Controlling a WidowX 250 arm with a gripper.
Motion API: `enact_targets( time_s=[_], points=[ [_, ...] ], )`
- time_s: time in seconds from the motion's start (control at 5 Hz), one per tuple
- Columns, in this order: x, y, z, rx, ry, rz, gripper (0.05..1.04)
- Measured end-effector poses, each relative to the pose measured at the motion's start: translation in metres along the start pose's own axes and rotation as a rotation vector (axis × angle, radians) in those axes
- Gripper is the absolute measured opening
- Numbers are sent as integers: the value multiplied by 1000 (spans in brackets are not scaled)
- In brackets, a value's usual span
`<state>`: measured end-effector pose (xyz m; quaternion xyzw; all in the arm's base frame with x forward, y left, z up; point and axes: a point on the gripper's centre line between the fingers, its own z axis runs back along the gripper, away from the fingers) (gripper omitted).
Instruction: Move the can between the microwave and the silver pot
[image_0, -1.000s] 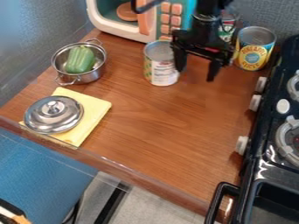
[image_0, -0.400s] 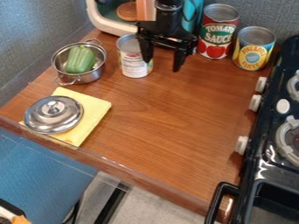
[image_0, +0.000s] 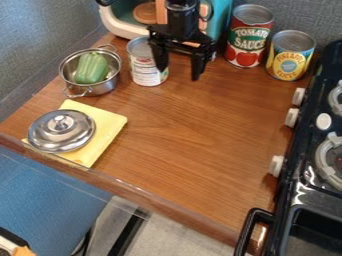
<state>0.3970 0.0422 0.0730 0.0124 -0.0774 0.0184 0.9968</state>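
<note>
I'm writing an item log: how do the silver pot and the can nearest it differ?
The silver pot is wide and squat; the can is narrower, with a tall shape. The pot has bare metal sides with handles, the can a printed label around its side. Both are round and stand on the wooden counter.

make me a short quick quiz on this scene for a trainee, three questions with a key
1. Multiple choice: what is in the silver pot?
a) a spoon
b) a green pepper
c) an egg

2. True or false: the metal lid rests on the yellow cloth.

3. Short answer: which is nearer the can beside the gripper, the pot or the stove?

Key: 1 b; 2 true; 3 the pot
</note>
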Motion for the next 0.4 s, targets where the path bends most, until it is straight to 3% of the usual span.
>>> enact_targets(
  time_s=[0.2, 0.4],
  points=[
    [3, -3, 35, -19, -60, -32, 1000],
    [-5, -2, 44, -10, -52, -72, 1000]
  ],
)
